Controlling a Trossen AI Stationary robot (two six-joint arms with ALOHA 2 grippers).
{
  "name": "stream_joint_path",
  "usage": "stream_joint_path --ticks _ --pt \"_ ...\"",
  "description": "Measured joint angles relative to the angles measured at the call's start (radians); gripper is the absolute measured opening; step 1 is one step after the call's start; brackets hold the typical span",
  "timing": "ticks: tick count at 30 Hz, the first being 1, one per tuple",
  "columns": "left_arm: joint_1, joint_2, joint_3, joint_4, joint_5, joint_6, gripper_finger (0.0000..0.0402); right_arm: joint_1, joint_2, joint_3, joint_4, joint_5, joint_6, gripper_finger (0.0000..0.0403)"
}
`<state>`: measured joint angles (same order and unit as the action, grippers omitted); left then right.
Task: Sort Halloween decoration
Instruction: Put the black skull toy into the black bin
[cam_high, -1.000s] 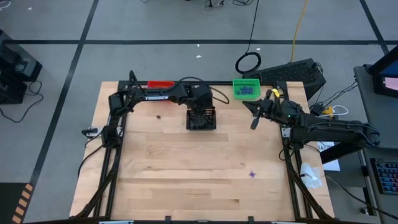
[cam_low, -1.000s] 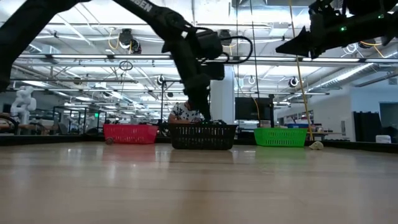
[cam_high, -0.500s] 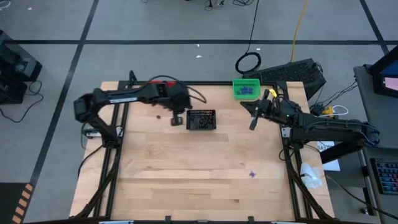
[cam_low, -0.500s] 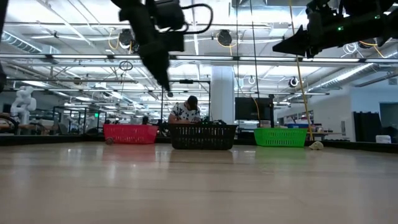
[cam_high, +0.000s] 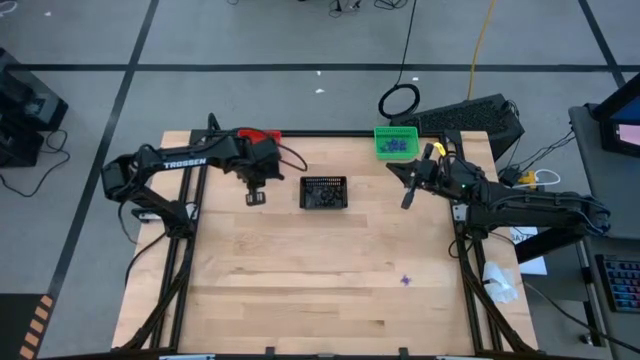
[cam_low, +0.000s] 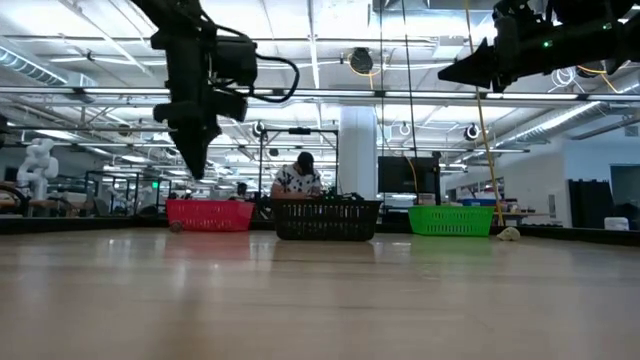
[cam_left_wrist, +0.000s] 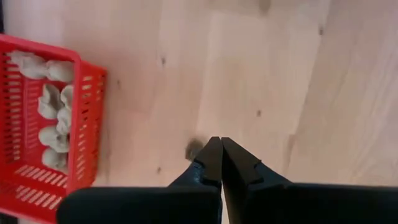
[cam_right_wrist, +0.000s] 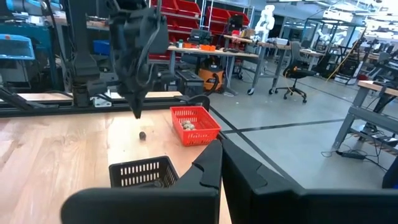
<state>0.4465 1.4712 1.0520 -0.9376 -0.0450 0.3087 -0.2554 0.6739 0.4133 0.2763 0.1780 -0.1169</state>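
Observation:
My left gripper (cam_high: 255, 195) hangs shut and empty, pointing down, above the table between the red basket (cam_high: 262, 134) and the black basket (cam_high: 323, 192). A small dark bit (cam_left_wrist: 193, 149) lies on the wood just below and beside its fingertips (cam_left_wrist: 221, 149); the right wrist view shows the bit (cam_right_wrist: 143, 134) under that gripper (cam_right_wrist: 137, 113). Pale beige lumps (cam_left_wrist: 53, 112) fill the red basket. Purple spiky trinkets (cam_high: 396, 146) lie in the green basket (cam_high: 396, 140). One purple trinket (cam_high: 405, 280) sits alone on the table. My right gripper (cam_high: 407, 197) waits shut, held level and high at the right.
The red and green baskets stand along the table's far edge (cam_low: 325, 218), the black one nearer, between them. Bare wood (cam_high: 300, 280) spreads toward the near edge. Beyond the table a person (cam_low: 298, 178) sits in the room.
My left gripper has swung from above the black basket toward the table's left edge, ending above the dark bit near the red basket. My right gripper has kept still.

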Motion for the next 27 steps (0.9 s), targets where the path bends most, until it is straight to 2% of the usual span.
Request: stream_joint_path --ticks 4,12,16,27 --pt "-0.003 0.0 -0.046 0.007 -0.036 0.079 0.0024 0.0 0.0 0.0 0.004 0.0 0.0 0.0" --pt "0.0 0.0 -0.137 0.073 -0.057 0.126 0.0126 0.0 0.0 0.0 0.004 0.0 0.0 0.0" --pt "0.008 0.017 -0.175 0.099 -0.077 0.158 0.0163 0.0 0.0 0.0 0.004 0.0 0.0 0.0" --pt "0.014 0.095 -0.202 0.202 -0.128 0.273 0.0176 0.0 0.0 0.0 0.003 0.0 0.0 0.0"
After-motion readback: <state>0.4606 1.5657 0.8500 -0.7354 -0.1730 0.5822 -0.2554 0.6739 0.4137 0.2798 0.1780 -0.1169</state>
